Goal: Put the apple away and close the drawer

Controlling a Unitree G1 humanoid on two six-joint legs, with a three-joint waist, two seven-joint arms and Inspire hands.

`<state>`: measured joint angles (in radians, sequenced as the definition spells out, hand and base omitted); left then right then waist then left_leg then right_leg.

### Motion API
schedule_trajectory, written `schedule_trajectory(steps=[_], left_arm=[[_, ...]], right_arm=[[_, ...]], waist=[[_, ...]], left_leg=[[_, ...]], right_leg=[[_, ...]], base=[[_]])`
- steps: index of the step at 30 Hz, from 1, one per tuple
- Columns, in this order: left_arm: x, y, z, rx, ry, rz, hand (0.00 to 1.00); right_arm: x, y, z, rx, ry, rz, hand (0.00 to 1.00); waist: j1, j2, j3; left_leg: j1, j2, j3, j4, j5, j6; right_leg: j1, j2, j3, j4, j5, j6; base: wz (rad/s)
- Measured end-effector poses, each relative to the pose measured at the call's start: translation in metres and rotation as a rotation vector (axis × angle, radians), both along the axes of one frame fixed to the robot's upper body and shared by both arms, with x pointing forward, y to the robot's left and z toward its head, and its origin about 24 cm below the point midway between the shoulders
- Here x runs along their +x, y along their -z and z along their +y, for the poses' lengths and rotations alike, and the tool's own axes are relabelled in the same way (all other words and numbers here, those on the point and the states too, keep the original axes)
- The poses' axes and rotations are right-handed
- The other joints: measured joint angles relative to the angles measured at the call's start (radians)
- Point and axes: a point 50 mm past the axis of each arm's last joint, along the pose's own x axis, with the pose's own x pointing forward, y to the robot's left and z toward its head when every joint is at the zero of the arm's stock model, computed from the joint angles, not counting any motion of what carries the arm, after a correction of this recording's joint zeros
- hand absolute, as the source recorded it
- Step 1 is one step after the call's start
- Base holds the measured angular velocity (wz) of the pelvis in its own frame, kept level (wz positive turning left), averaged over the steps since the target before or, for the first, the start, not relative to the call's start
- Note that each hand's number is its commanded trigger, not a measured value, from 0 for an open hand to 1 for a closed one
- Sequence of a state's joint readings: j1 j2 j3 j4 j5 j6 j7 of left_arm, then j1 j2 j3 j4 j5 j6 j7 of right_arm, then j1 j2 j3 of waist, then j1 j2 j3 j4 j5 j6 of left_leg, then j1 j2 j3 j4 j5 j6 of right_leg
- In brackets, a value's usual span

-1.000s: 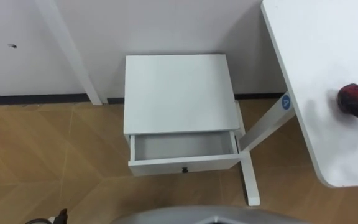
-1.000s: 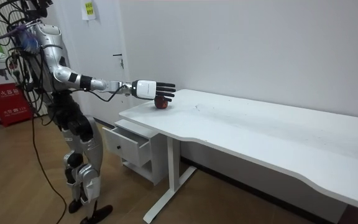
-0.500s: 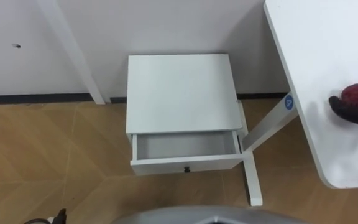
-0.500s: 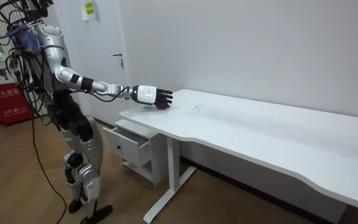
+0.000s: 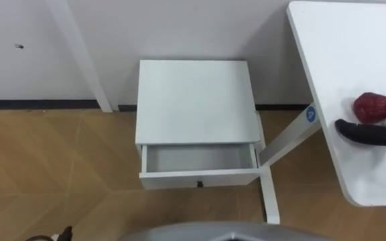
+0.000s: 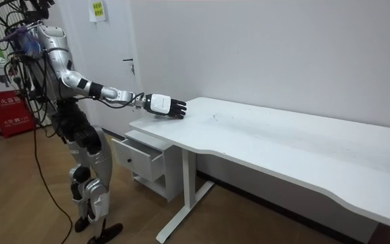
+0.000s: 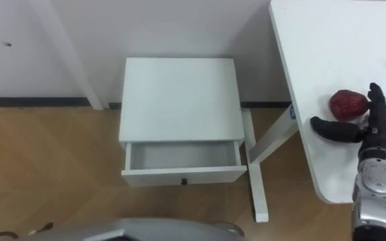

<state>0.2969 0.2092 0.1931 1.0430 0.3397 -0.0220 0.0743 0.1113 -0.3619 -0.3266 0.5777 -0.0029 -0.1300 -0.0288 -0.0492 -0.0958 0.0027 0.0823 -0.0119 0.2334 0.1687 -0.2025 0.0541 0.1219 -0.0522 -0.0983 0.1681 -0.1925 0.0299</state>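
Right hand (image 7: pixel 374 136) rests on the white surface (image 7: pixel 327 47), right of the cabinet. Its fingers are apart and not clamped: thumb stretched just in front of the apple, fingers along the apple's right side. The white cabinet (image 7: pixel 177 97) stands against the wall. Its drawer (image 7: pixel 183 158) is pulled open toward the robot. The red apple (image 7: pixel 348 102) sits on the surface right of the cabinet, in the gap between thumb and fingers.
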Motion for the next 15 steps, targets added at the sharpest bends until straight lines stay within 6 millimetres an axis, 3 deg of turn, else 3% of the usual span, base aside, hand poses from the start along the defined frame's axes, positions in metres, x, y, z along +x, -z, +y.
schedule_trajectory(steps=[9,15], left_arm=[[-0.005,0.000,0.005,0.012,-0.001,0.031,0.00],[-0.006,0.000,0.005,0.010,-0.001,0.037,0.00]], right_arm=[[-0.004,-0.007,-0.022,-0.058,0.029,0.037,1.00],[-0.001,-0.006,-0.027,-0.059,0.047,0.048,1.00]], waist=[[0.000,0.000,-0.0001],[0.003,-0.003,0.0010]], left_leg=[[0.001,0.000,-0.025,0.004,0.001,-0.002],[0.000,0.000,-0.035,0.003,0.002,-0.003]], right_leg=[[0.008,-0.001,-0.034,-0.001,0.000,0.000],[0.014,0.000,-0.046,-0.001,0.000,0.000]], base=[[0.08],[0.06]])
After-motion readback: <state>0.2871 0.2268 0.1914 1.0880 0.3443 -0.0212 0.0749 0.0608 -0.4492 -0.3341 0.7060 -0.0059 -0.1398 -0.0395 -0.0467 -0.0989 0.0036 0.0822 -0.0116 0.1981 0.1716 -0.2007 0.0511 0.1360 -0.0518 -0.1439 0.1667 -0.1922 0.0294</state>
